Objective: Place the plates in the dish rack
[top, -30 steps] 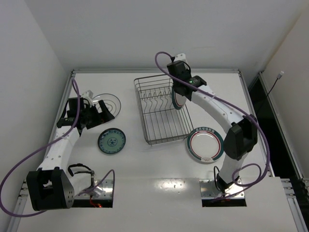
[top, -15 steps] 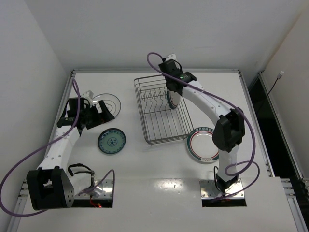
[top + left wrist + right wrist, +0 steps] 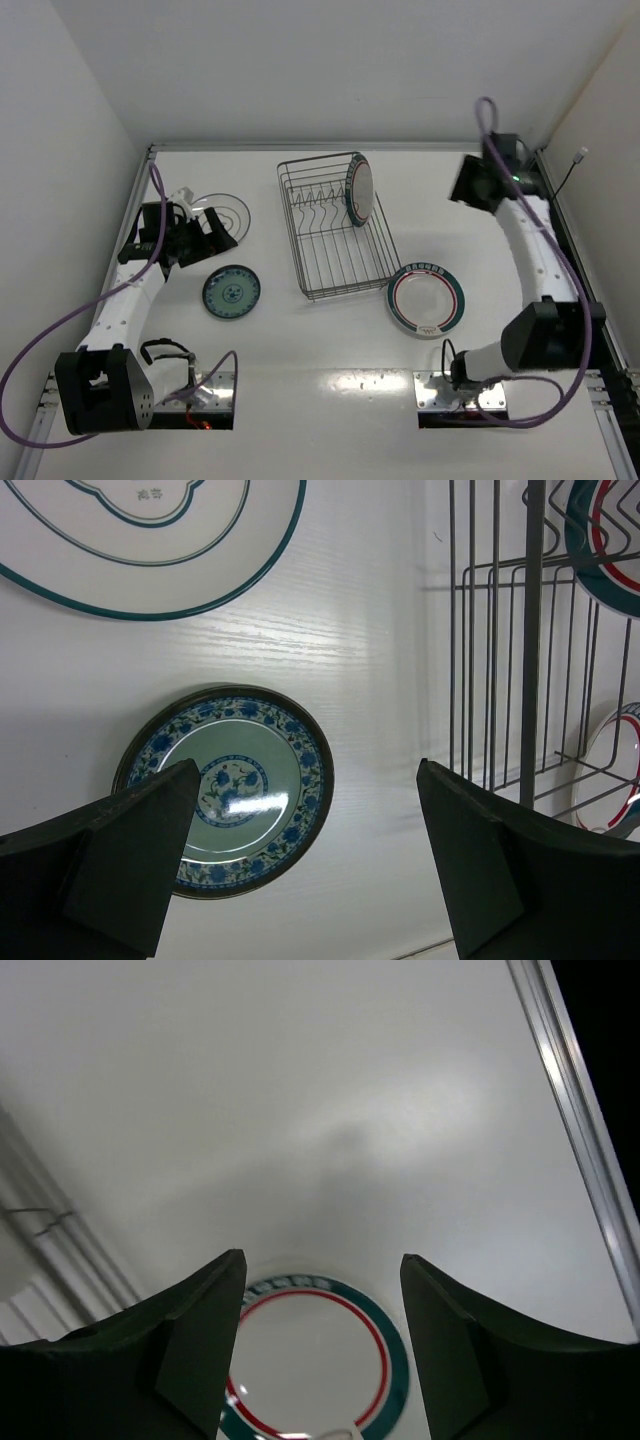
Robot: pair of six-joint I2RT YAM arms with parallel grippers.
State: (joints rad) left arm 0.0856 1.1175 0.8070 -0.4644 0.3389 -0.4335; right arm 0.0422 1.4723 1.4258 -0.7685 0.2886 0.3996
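The wire dish rack (image 3: 335, 235) sits mid-table, and one white plate with green and red rim rings (image 3: 359, 190) stands upright at its far right end. A second ringed plate (image 3: 426, 299) (image 3: 310, 1360) lies flat to the rack's right. The small teal plate (image 3: 231, 293) (image 3: 225, 790) and the white plate (image 3: 228, 210) (image 3: 150, 540) with a thin green rim lie flat on the left. My left gripper (image 3: 218, 232) (image 3: 305, 770) hangs open and empty between those two. My right gripper (image 3: 465, 185) (image 3: 322, 1260) is open and empty at the far right, away from the rack.
The table's metal edge rail (image 3: 520, 200) (image 3: 570, 1090) runs close beside my right gripper. White walls close in the table at the back and left. The rack wires (image 3: 520, 630) stand right of my left gripper.
My right gripper opened and let go of the ringed plate, which now stands in the rack. The right arm swung away to the far right. The left arm has not moved.
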